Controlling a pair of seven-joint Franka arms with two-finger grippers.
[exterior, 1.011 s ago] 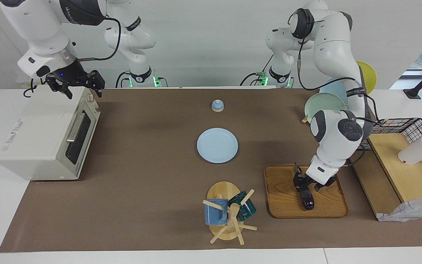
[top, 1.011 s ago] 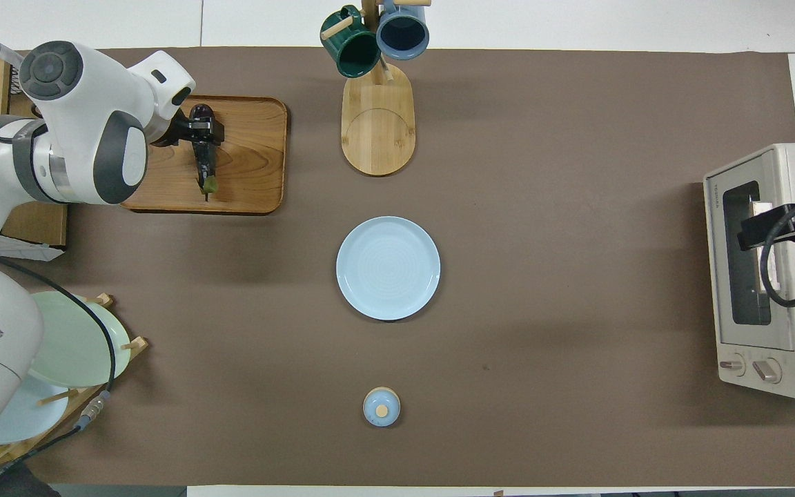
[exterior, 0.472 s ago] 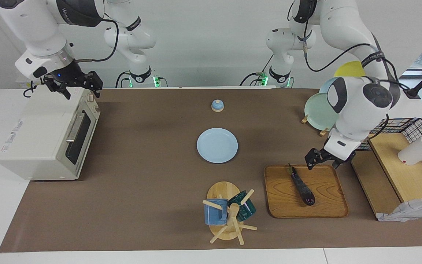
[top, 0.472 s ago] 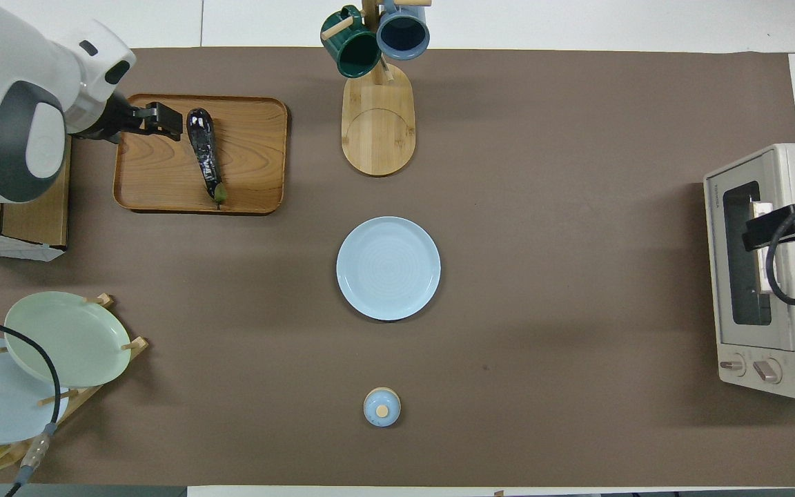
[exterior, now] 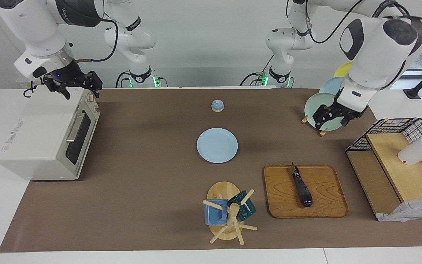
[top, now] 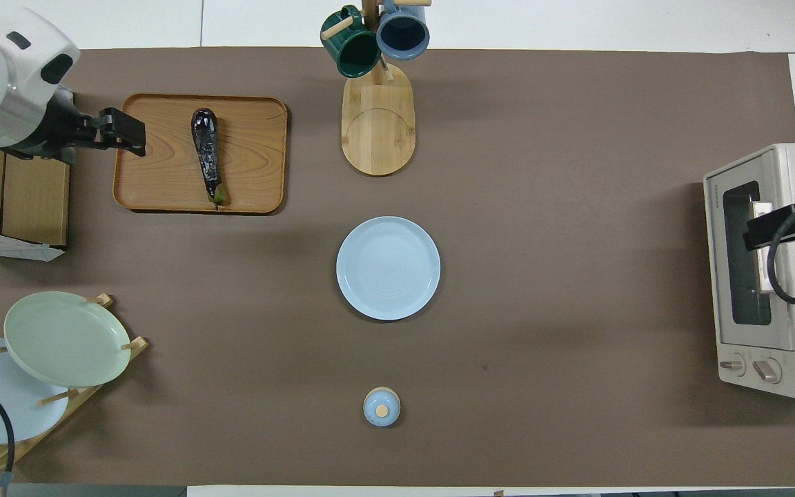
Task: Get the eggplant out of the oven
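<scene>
Both grippers, left [exterior: 331,118] raised near the plate rack and right [exterior: 74,85] over the oven [exterior: 48,135], show released jaws, so your eggplant [exterior: 301,186] lies delivered on the wooden tray [exterior: 328,205]; next, just park.

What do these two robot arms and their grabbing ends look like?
Both arms are glossy white rounded segments with dark grey caps and bands at the joints, and black cables loop along the outside. Each base shows a green light. The left gripper and the right gripper are black, each with two short fingers.
</scene>
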